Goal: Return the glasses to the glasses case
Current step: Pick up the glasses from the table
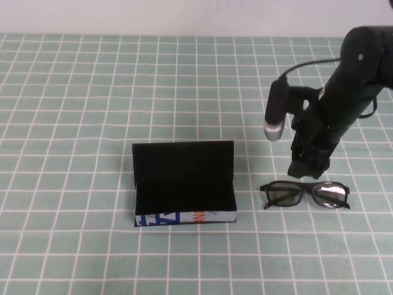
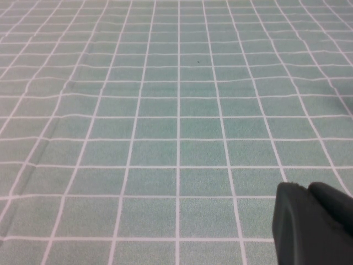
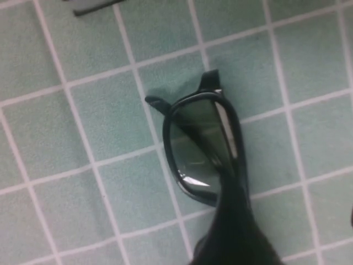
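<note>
Right end effector [image 1: 309, 169] hangs just above the glasses [image 1: 305, 194], its opening impossible to tell. They lie on the checked surface [image 1: 73, 123], just right of the open glasses case [image 1: 184, 184]. Left end effector [image 2: 309, 226] shows only in its wrist view, shut on nothing.

No word, number or brand can be read anywhere. The only print is on the white front edge of the glasses case [image 1: 184, 217], standing open on the bench [image 1: 73, 92]: blue angular shapes toward its left end and orange marks near the middle, too small and cut off to make out as letters. The glasses [image 1: 305, 194] show no logo in either the high or the right wrist view. The left gripper [image 2: 314, 223] and right gripper [image 1: 309, 165] carry no legible marking.
</note>
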Motion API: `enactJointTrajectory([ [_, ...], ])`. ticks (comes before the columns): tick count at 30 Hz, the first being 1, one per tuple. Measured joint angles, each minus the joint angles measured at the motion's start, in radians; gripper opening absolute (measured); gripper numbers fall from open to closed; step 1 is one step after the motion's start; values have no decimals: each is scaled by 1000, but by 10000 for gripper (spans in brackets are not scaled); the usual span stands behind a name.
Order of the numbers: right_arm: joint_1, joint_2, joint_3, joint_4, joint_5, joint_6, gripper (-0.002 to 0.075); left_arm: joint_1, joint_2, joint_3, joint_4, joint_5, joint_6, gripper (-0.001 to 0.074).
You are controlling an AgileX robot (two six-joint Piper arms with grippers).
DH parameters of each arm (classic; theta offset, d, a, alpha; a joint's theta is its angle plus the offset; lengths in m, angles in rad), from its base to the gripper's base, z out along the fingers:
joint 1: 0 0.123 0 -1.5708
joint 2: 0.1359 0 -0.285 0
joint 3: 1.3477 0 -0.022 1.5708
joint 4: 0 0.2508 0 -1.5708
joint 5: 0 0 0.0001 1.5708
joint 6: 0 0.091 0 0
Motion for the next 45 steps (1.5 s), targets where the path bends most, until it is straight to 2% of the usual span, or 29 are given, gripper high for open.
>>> enactJointTrajectory([
  [7, 0, 21, 0, 9, 17, -2, 369, 0, 0, 0, 0, 0, 0, -2],
  [14, 0, 21, 0, 96, 19, -2, 365, 0, 0, 0, 0, 0, 0, -2],
  [28, 0, 21, 0, 154, -57, -4, 363, 0, 0, 0, 0, 0, 0, -2],
  [34, 0, 21, 0, 18, -44, -6, 362, 0, 0, 0, 139, -6, 2, -2],
  [39, 0, 22, 0, -108, -2, -10, 362, 0, 0, 0, 161, -27, 0, -2],
  [45, 0, 45, 0, -136, 71, -10, 362, 0, 0, 0, 185, -27, -2, -2],
])
